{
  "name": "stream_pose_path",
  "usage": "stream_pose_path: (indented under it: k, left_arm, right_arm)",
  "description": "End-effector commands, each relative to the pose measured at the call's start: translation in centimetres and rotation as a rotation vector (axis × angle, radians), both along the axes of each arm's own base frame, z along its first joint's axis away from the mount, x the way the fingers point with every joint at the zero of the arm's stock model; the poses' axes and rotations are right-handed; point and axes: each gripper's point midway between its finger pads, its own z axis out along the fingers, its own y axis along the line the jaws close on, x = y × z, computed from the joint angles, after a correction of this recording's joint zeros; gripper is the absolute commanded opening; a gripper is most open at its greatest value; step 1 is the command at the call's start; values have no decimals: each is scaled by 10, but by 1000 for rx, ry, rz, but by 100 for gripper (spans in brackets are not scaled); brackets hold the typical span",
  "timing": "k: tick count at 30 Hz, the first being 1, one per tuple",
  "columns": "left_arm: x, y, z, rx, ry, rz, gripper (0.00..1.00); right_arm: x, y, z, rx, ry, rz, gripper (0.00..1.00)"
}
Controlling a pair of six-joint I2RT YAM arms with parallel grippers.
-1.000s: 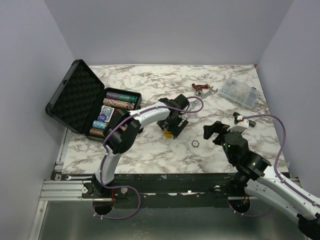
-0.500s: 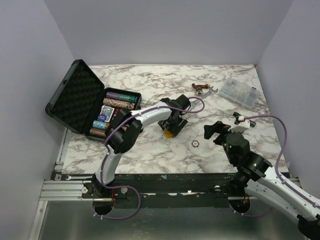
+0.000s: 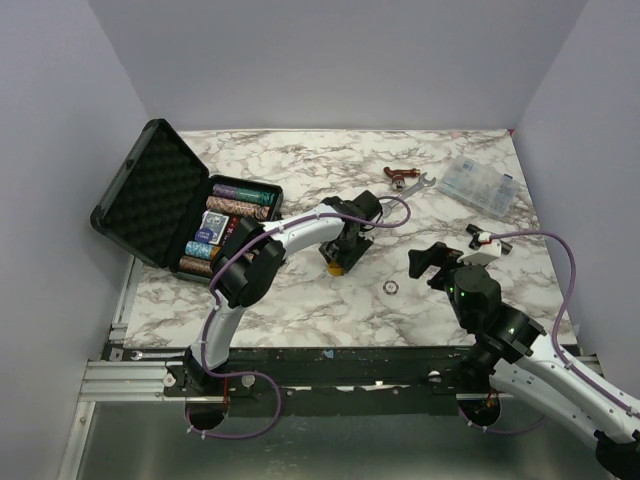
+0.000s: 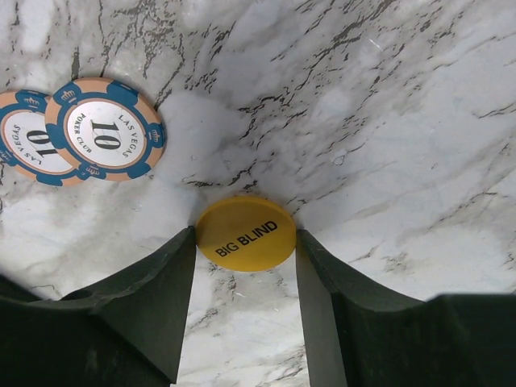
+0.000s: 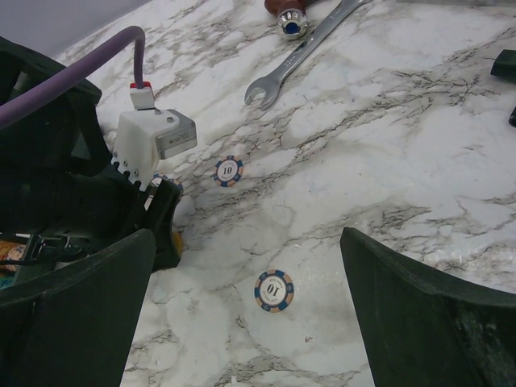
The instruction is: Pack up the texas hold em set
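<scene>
The yellow disc (image 4: pixel 246 232) lies flat on the table (image 4: pixel 387 121), between the fingers of the left gripper (image 4: pixel 246 235). The gripper is half closed, both fingers touching the disc's edge. The right gripper (image 5: pixel 247 238) is wide open and empty above a chip (image 5: pixel 274 291).

Case: black hard briefcase (image 3: pixel 148 195) with dimpled foam lining, lid standing open, at the left edge of the marble table (image 3: pixel 300 160).
Inside: rows of coloured poker chips (image 3: pixel 242 198) set on edge, with blue and red card decks (image 3: pixel 212 224) between them.
Disc: yellow round plastic disc (image 4: pixel 246 232) printed "BIG BLIND", flat on the table, its sides touching both fingers of the left gripper (image 4: pixel 246 242).
Loose chips: two blue-and-orange "10" chips (image 4: pixel 106 137), overlapping, lie near the disc. A single "10" chip (image 3: pixel 390 288) lies flat, well apart to the right.
</scene>
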Motion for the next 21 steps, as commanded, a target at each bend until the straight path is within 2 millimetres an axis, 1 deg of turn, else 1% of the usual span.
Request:
stream_pose_path:
  k: [1,4,6,15,18,21]
  left_arm:
    - [-5,10,-16,71,24,-15,45]
    - [-4,8,-12,63,22,-17,38]
    - [-2,8,-7,56,3,-17,36]
    - [14,11,30,21,-122,-5,35]
    - [20,14,41,10,-153,11,34]
    - [29,24,49,5,-178,41,34]
  right_arm:
    - [0,-2,6,16,-21,-10,100]
    - [0,-2,7,19,-23,-10,100]
    - [0,-2,7,18,-23,-7,100]
    - [1,-1,5,10,-18,-8,100]
    - [2,-1,5,8,-18,-10,100]
    - [1,-2,4,7,-17,-10,100]
